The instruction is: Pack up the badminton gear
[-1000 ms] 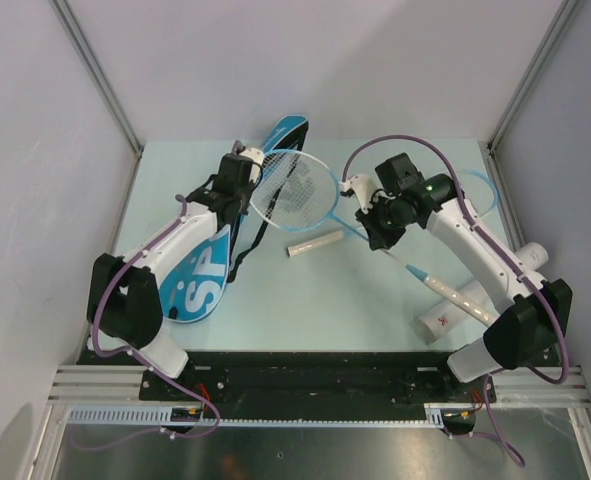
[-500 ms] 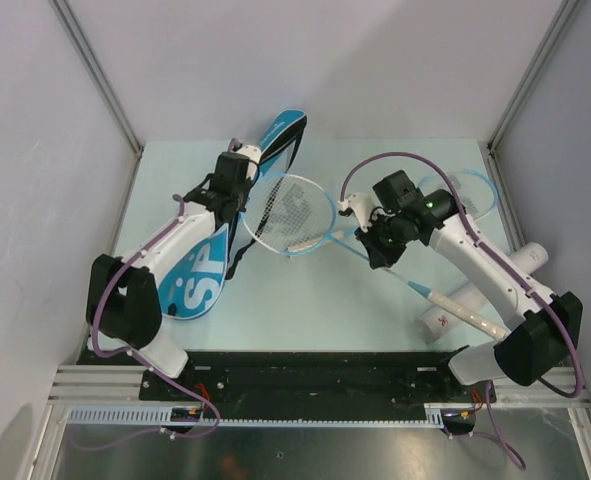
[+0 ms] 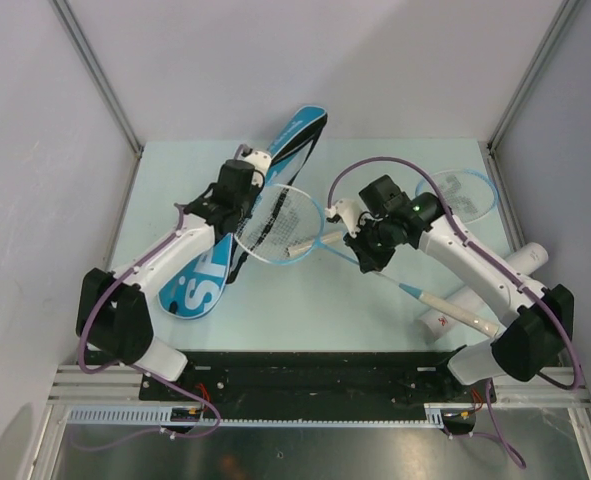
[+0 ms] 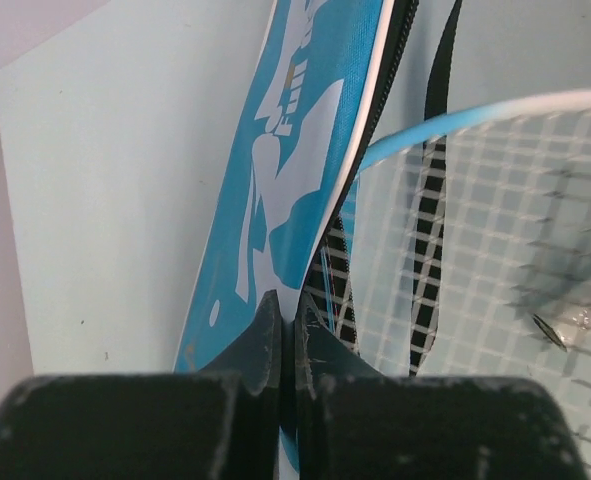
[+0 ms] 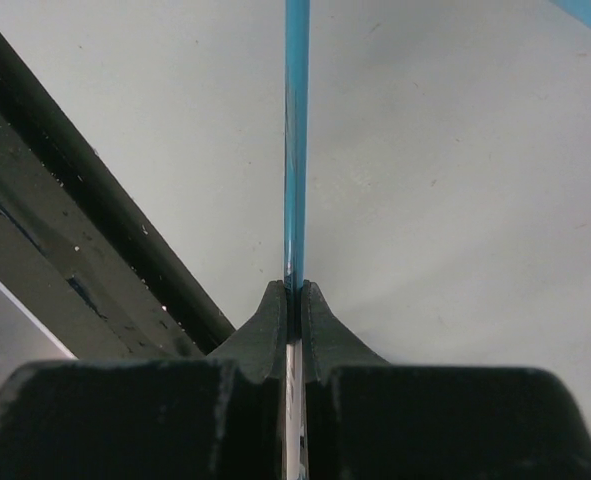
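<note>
Blue-and-white cover point(image 3: 200, 285), black strap point(image 4: 438, 70)

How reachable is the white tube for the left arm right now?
Probably not: the left gripper is clamped on the racket cover, and the tube lies far right, beneath the right arm.

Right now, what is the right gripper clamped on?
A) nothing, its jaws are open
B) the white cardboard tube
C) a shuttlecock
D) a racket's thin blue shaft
D: in the right wrist view, the right gripper has its jaws closed tight on the thin blue racket shaft, which runs straight out from between them.
</note>
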Tool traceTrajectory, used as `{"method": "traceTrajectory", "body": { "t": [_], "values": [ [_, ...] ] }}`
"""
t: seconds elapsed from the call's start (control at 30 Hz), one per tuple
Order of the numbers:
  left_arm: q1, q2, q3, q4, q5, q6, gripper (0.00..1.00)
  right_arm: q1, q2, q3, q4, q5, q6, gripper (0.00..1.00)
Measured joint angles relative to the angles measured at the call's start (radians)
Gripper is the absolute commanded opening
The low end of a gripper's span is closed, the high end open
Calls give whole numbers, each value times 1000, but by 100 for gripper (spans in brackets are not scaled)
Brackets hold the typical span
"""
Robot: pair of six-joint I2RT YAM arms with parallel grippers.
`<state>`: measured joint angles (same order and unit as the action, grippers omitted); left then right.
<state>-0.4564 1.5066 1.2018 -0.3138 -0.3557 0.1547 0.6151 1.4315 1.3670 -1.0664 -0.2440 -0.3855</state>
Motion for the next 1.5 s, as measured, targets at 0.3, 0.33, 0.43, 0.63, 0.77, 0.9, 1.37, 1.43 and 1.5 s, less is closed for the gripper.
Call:
{"method": "traceTrajectory", "body": {
  "t": [0.3, 0.33, 0.43, 0.63, 0.77, 0.9, 1.37, 1.43, 1.5],
  "values": [
    [-127, -45, -85, 47, -12, 81, 0, 34, 68, 29, -11, 24, -13, 0],
    [-149, -54, -98, 52, -6, 93, 0, 34, 79, 49, -15, 31, -17, 0],
    [-203, -69, -129, 73, 19, 124, 0, 20, 98, 116, -10, 34, -37, 0],
    [-231, -107, -187, 106, 110, 179, 0, -26, 121, 225, 32, 2, -112, 0],
    [-220, -115, -192, 102, 127, 195, 0, -49, 130, 195, 110, -53, -123, 0],
    [-200, -121, -195, 94, 124, 205, 0, -20, 131, 49, 308, -85, -98, 0],
    [-186, -177, -226, 108, 214, 245, 0, 28, 210, -67, 565, -85, -360, 0],
    [-200, -177, -226, 113, 261, 254, 0, 27, 189, -88, 568, -106, -414, 0],
    [-202, -183, -237, 127, 316, 270, 0, 22, 159, -106, 560, -113, -457, 0]
  ]
}}
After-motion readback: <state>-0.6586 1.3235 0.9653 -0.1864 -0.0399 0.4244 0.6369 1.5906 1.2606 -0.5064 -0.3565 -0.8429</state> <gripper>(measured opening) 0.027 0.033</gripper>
